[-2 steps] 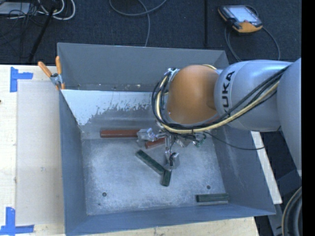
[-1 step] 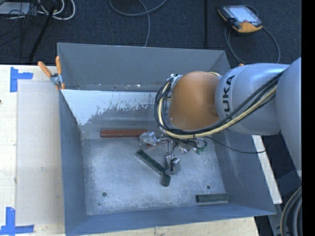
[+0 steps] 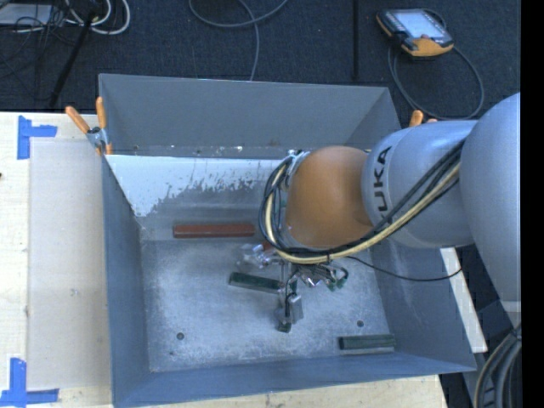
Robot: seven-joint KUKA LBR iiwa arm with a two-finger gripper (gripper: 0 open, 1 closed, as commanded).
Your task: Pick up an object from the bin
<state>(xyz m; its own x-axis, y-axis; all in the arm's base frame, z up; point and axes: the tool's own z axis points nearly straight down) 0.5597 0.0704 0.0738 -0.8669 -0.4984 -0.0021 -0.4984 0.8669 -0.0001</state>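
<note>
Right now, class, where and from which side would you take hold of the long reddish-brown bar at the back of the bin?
Probably at its middle, across the narrow width, coming straight down from above. The reddish-brown bar lies flat, lengthwise along the foot of the sloped back wall, which would likely block a sideways approach.

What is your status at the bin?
Gripper low at bin centre. Dark green flat bar close beside it. Brown bar, dark bar lie apart.
</note>
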